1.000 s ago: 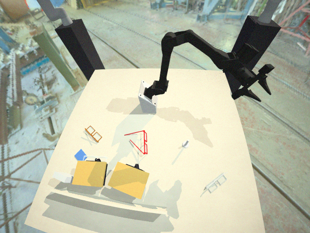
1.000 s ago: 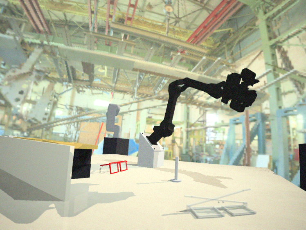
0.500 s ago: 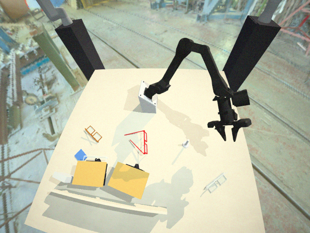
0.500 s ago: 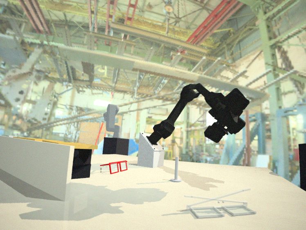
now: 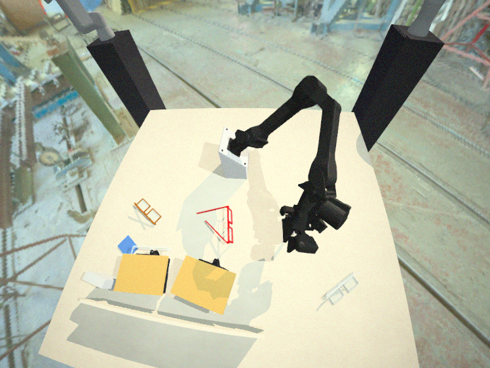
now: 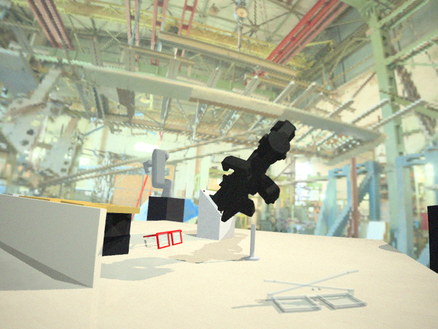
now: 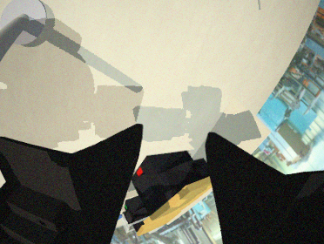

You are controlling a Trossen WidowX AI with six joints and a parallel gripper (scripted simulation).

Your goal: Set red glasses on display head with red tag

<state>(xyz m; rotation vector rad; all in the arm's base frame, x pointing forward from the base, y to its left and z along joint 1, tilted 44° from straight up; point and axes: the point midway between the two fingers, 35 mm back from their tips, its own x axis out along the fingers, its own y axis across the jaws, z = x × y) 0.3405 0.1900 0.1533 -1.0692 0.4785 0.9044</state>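
Observation:
The red glasses [image 5: 228, 241] [image 6: 157, 240] rest near the middle of the table with both temples spread, lens frames facing right in the top view. My gripper [image 5: 288, 237] [image 6: 236, 211] [image 7: 175, 135] is partly open and empty, above the table to the right of the glasses. In the wrist view, the black display head [image 7: 165, 174] with a red tag [image 7: 139, 172] shows beyond the fingertips. The other head [image 7: 136, 213], with a green tag, is behind it. In the top view yellow panels cover both heads; only small dark parts stick out, and the tags are hidden.
A slim grey post [image 6: 252, 242] [image 7: 37, 35] on a round base stands close to the gripper. White glasses [image 6: 297, 311] lie at the front right, orange glasses [image 5: 145, 213] at the left. A blue block [image 5: 127, 244] and a white block [image 5: 95, 279] sit beside the left head.

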